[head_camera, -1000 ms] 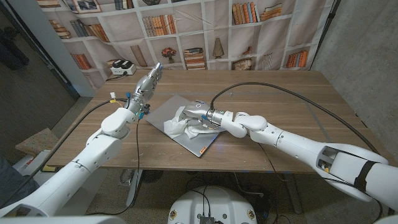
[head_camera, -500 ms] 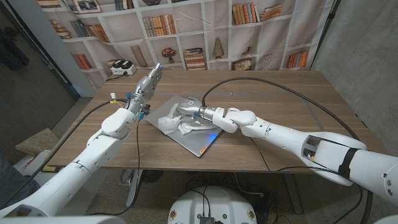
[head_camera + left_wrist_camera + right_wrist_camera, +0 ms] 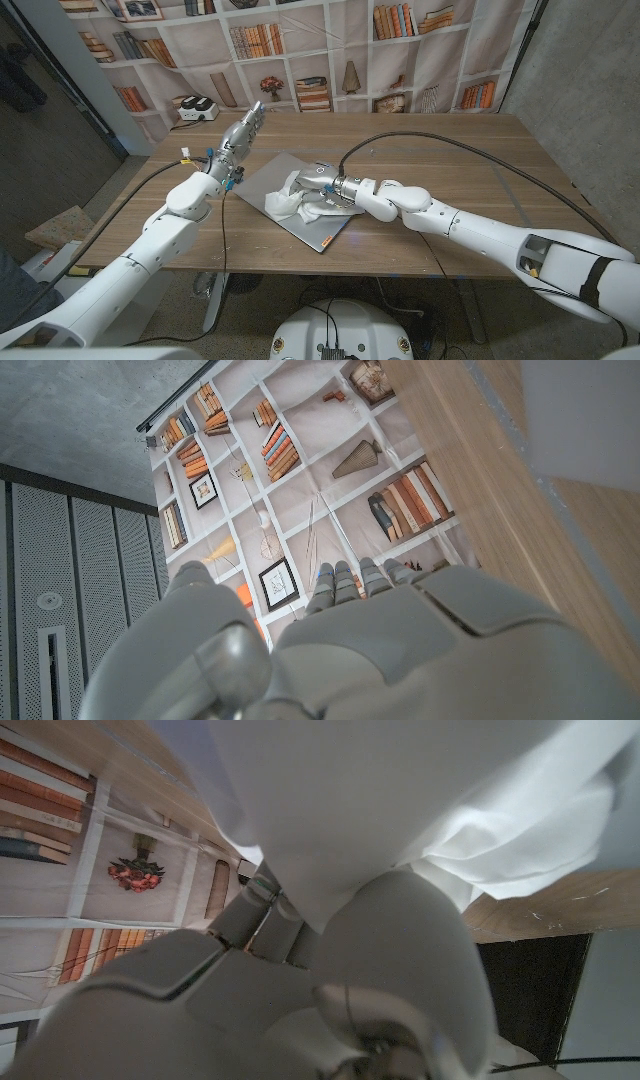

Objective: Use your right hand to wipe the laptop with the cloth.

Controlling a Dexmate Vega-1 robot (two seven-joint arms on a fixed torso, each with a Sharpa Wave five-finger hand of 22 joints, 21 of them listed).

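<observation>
Toward the near edge of the wooden table (image 3: 470, 150), left of its middle, the closed grey laptop (image 3: 322, 228) lies flat and turned at an angle, one corner close to that edge. On its lid sits the white cloth (image 3: 283, 200), crumpled into folds, over the laptop's middle and right half. My right hand (image 3: 328, 190) rests on the cloth's right side, reaching in from the right with the forearm low over the table, and my fingers are bunched into the fabric, grasping it. From my right wrist, the cloth (image 3: 420, 800) hangs in white folds just past my knuckles (image 3: 300, 970), touching them.

Farther back and to the left, my left hand (image 3: 240, 135) is raised above the table near its left edge, beside the laptop's far left corner and apart from it. Its fingers are stretched out straight and close together, pointing away towards the table's far edge, and it holds nothing. From my left wrist, the back of that hand (image 3: 400, 640) shows with its fingertips (image 3: 345, 575) in a row.

Beyond the far edge hangs a backdrop printed with bookshelves (image 3: 300, 50).
</observation>
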